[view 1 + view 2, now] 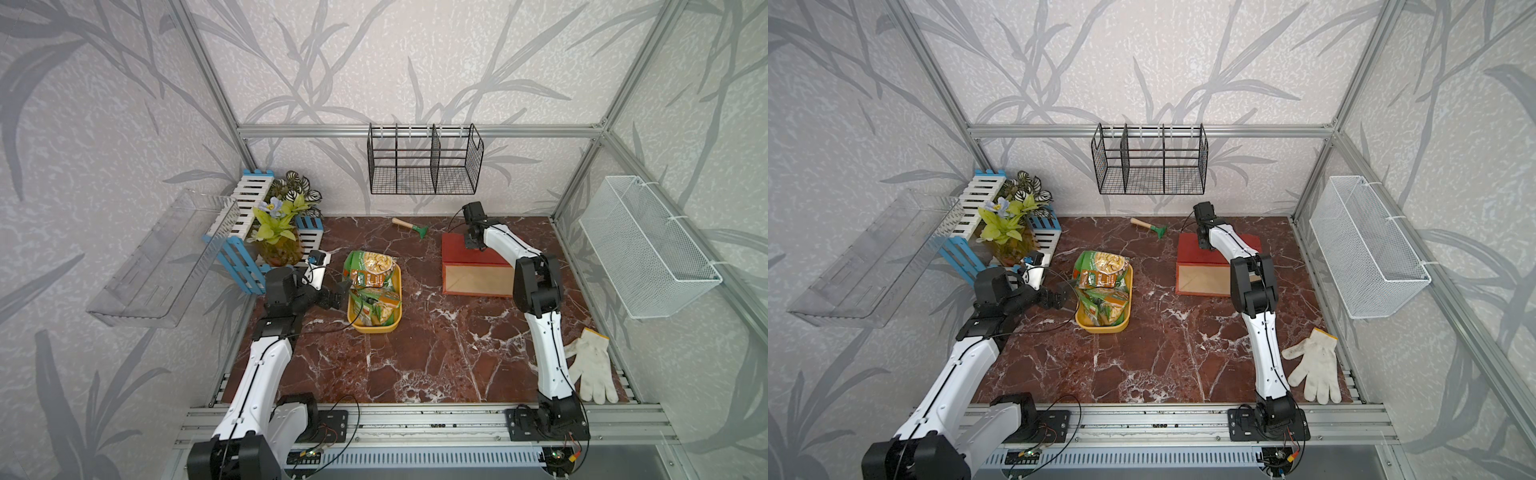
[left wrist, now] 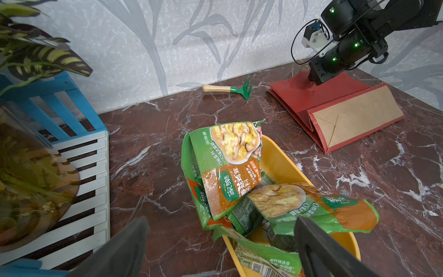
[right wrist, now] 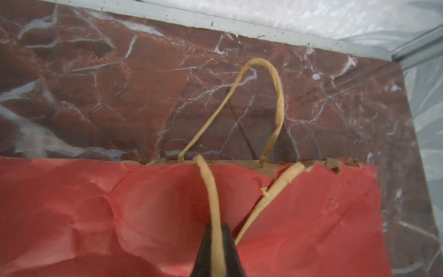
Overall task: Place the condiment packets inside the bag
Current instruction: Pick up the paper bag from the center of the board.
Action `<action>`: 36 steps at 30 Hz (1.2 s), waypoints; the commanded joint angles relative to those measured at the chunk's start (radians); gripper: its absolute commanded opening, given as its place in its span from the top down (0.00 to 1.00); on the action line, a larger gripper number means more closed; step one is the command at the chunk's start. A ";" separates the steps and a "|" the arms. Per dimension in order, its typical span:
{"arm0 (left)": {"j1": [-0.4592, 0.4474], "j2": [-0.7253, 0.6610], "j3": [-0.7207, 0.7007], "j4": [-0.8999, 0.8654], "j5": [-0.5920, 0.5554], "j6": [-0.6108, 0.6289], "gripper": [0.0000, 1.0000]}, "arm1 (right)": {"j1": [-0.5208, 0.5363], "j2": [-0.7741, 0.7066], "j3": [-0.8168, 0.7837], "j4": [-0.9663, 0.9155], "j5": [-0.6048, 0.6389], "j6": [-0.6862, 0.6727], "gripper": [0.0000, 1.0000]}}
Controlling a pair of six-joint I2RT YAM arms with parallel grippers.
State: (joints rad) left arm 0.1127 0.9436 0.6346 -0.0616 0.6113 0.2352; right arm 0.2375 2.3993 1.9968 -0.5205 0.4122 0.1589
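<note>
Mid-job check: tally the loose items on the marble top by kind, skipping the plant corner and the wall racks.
Packets: 3 at least; overlap may hide more
Bag: 1
Tray: 1
Rake: 1
Glove: 1
Total: 7 at least

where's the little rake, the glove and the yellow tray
little rake (image 1: 410,227): in a top view, where the wooden handle meets the green head
glove (image 1: 589,363): in a top view, on the palm
yellow tray (image 1: 374,328): in a top view, on its near end wall
</note>
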 commanded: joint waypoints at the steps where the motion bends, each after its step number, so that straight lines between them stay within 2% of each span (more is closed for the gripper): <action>1: 0.003 -0.038 0.029 -0.052 0.016 0.033 0.00 | -0.012 -0.166 -0.158 0.178 -0.022 0.014 1.00; 7: 0.001 -0.040 0.102 -0.111 0.047 0.023 0.00 | -0.004 -0.435 -0.498 0.396 -0.093 0.022 1.00; 12: -0.026 -0.025 0.207 -0.187 0.075 0.019 0.00 | 0.027 -0.650 -0.693 0.430 -0.123 0.006 1.00; 18: -0.123 0.009 0.328 -0.229 0.013 -0.003 0.00 | 0.121 -0.917 -0.892 0.456 -0.137 -0.050 1.00; 24: -0.261 0.079 0.452 -0.256 -0.091 -0.023 0.00 | 0.215 -1.112 -0.937 0.393 -0.232 -0.132 1.00; 28: -0.368 0.132 0.506 -0.246 -0.185 -0.038 0.00 | 0.252 -1.253 -0.970 0.375 -0.347 -0.161 1.00; 32: -0.482 0.219 0.548 -0.239 -0.268 -0.066 0.00 | 0.319 -1.334 -1.009 0.409 -0.415 -0.208 1.00; 36: -0.573 0.293 0.577 -0.248 -0.331 -0.093 0.00 | 0.393 -1.368 -1.052 0.442 -0.429 -0.280 1.00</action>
State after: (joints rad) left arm -0.4244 1.2018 1.1767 -0.2939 0.3603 0.1780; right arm 0.5964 1.0473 0.9798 -0.1093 0.0299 -0.0544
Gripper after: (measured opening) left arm 0.998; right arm 0.047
